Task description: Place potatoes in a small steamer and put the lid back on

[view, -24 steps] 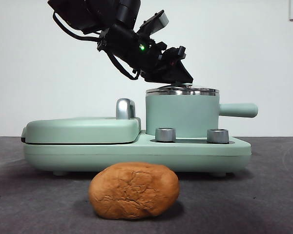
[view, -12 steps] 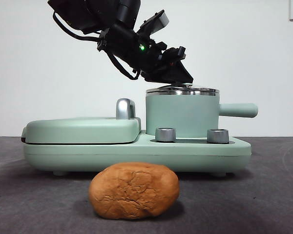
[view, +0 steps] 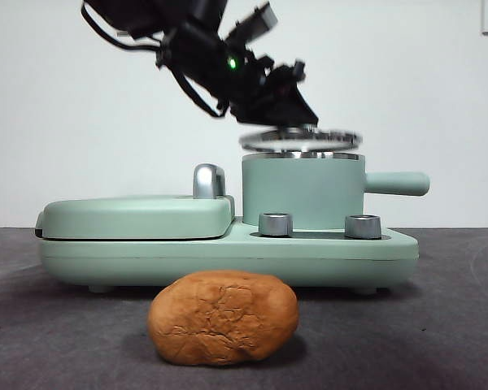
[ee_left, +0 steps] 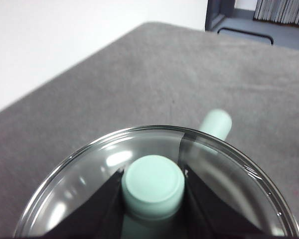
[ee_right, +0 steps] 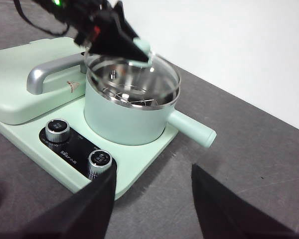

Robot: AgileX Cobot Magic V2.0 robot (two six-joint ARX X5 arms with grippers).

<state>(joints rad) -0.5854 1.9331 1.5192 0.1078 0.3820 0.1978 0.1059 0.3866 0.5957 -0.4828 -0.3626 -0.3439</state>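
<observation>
The glass lid (view: 300,139) hangs slightly tilted just above the small mint-green steamer (view: 302,191), whose straight handle juts sideways. The crusty orange-brown bread roll (view: 223,317) lies on the table in front.

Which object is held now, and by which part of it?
The left pincer holds the lid by its mint-green knob, just above the small steamer. The right pincer holds nothing.
</observation>
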